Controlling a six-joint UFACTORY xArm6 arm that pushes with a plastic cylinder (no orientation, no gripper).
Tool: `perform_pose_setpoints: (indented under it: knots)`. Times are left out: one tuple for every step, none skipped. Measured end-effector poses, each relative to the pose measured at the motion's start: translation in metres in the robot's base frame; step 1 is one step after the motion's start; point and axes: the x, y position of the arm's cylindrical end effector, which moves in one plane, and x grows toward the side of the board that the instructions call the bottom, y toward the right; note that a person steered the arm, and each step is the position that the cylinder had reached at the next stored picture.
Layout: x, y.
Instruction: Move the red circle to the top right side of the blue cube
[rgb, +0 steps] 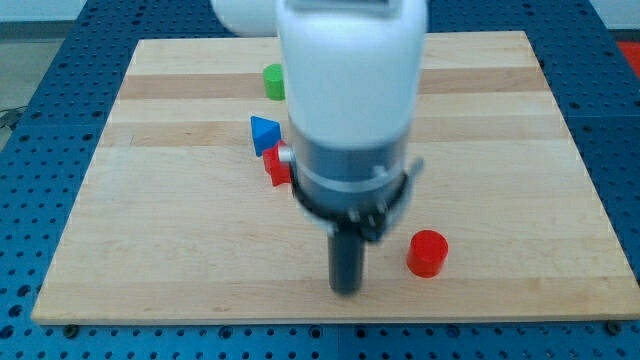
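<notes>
The red circle (427, 252), a short red cylinder, stands near the view's bottom right of the wooden board (520, 130). My tip (346, 291) rests on the board to the left of the red circle, a short gap away and not touching it. No blue cube shows; the arm's white and grey body (350, 100) covers the middle of the board and may hide it.
A blue triangle block (264, 133) lies left of the arm. A red block (277, 166) sits just below it, partly hidden by the arm. A green block (273, 81) lies near the view's top. The board's bottom edge is close below my tip.
</notes>
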Motion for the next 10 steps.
perform_pose_setpoints:
  knots:
    - [0.003,0.042]
    - [0.001,0.076]
    - [-0.007,0.087]
    - [-0.03,0.09]
    - [-0.075,0.087]
    - [-0.118,0.078]
    - [-0.155,0.072]
    - [-0.16,0.096]
    - [-0.141,0.125]
    - [-0.107,0.122]
